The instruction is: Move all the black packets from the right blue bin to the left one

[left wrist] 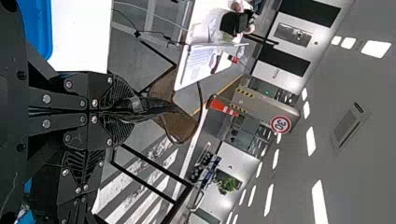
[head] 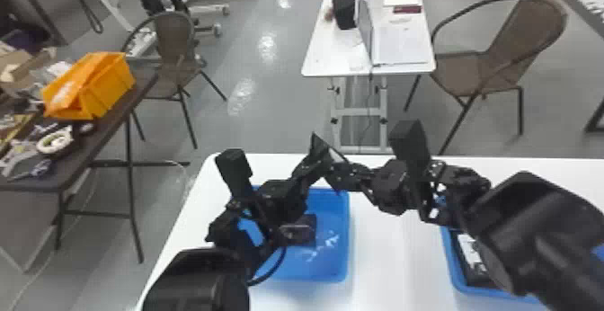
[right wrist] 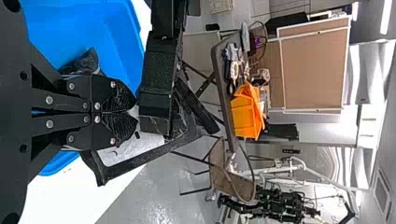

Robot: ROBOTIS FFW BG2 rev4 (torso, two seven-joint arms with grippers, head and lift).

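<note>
Above the left blue bin [head: 344, 242], the left gripper [head: 308, 164] is shut on one black packet [head: 322, 146]. In the left wrist view, the packet [left wrist: 154, 107] sticks out edge-on beyond the left gripper [left wrist: 114, 111]. The right gripper [head: 335, 173] is shut close beside it; in the right wrist view, the right gripper [right wrist: 119, 112] has its tips in front of the packet's pale face [right wrist: 130, 145]. Contact there is unclear. Another black packet [head: 308, 229] lies in the left bin, partly behind the left arm. Packets [head: 472, 260] lie in the right blue bin [head: 450, 274], largely hidden by the right arm.
Both bins stand on a white table [head: 395, 251], with bare tabletop between them. The two grippers are very near each other. Beyond are a dark side table [head: 108, 126] with an orange box [head: 108, 92], chairs and a white desk [head: 332, 58].
</note>
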